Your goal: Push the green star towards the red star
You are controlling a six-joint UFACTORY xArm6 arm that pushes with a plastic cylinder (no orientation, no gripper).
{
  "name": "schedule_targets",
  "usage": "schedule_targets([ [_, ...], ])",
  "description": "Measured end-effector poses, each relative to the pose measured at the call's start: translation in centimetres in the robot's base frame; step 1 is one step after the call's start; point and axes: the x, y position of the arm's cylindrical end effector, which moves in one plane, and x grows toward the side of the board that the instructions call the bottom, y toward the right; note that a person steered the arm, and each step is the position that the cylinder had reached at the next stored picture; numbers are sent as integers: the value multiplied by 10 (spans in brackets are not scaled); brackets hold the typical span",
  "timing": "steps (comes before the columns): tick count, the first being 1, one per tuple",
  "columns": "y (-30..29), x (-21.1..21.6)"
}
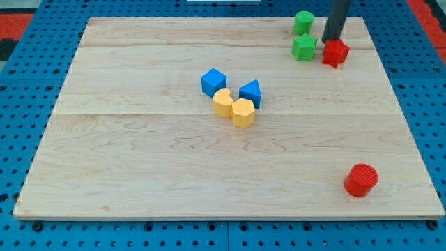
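The green star (304, 48) sits near the view's top right on the wooden board (139, 174). The red star (335, 53) is right beside it, on its right, with a thin gap or touching; I cannot tell which. My tip (330, 40) comes down from the view's top edge and ends just above and between the two stars, close against the red star's upper left.
A green cylinder-like block (303, 22) stands just above the green star. A blue cube (213, 81), a blue triangle (251, 93) and two yellow blocks (222, 102) (242, 112) cluster mid-board. A red cylinder (361, 180) sits at lower right.
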Motion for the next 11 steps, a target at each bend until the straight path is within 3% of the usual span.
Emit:
schedule_targets([
  [2,0,74],
  [5,1,-15],
  [6,-31,3],
  [9,-52,-36],
  [10,-114,-37],
  [11,-122,-21],
])
